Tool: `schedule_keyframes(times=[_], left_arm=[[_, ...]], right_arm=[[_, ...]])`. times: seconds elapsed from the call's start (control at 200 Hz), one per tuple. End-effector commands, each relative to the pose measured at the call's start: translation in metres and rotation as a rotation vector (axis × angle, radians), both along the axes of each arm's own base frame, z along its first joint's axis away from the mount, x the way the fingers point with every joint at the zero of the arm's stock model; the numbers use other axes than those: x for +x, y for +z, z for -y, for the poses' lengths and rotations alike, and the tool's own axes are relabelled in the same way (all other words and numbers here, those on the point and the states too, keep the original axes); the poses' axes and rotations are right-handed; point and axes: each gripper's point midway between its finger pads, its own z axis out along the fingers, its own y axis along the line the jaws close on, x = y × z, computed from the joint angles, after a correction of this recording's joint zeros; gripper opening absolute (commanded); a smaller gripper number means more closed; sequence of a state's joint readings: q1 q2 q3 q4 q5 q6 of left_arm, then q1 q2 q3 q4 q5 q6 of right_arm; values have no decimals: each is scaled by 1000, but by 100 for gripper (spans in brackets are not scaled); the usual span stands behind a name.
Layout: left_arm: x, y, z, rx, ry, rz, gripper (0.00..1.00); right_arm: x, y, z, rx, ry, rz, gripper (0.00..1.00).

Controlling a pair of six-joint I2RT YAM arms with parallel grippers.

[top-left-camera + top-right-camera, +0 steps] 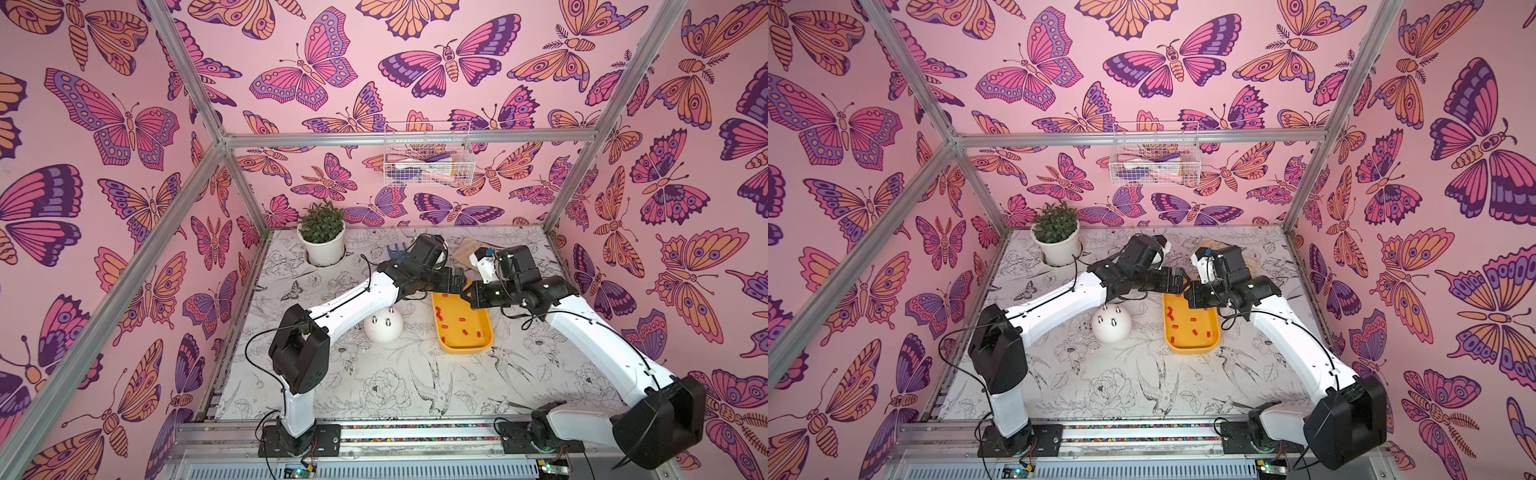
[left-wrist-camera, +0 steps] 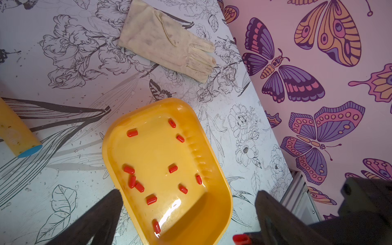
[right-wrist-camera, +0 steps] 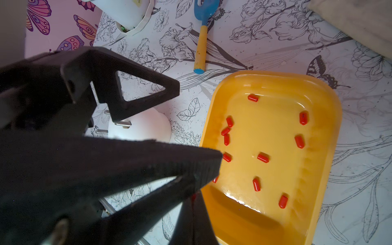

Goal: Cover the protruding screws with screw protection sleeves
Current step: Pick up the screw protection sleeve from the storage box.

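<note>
yellow plastic tray (image 1: 465,348) holding tiny red rubbery caps (image 1: 462,320), near a smooth white dome (image 1: 383,332) with short dark metal studs (image 1: 388,322).

I work in a staged robot test cell, not a lived-in room. Aluminium frame bars (image 1: 407,139) hold up butterfly-print walls (image 1: 83,187). My left arm (image 1: 353,299) and right arm (image 1: 590,345) are bolted to a metal rail (image 1: 415,434) at the flower-printed counter's (image 1: 415,374) edge. A potted plant (image 1: 322,232) and wire basket (image 1: 428,153) dress it.
</note>
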State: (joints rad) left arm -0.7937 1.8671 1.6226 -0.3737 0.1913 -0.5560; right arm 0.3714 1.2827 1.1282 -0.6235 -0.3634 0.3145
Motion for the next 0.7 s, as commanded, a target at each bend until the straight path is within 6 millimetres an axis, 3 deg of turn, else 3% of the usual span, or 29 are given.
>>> schedule_keyframes(times=[0.0,0.697], left_arm=[[-3,-13,5,14,-15,-19,99],[-7,-28,6,34,-26,-47,94]], right_arm=[[2,7,5,7,-26,25,3],[6,9,9,28,-46,38,3]])
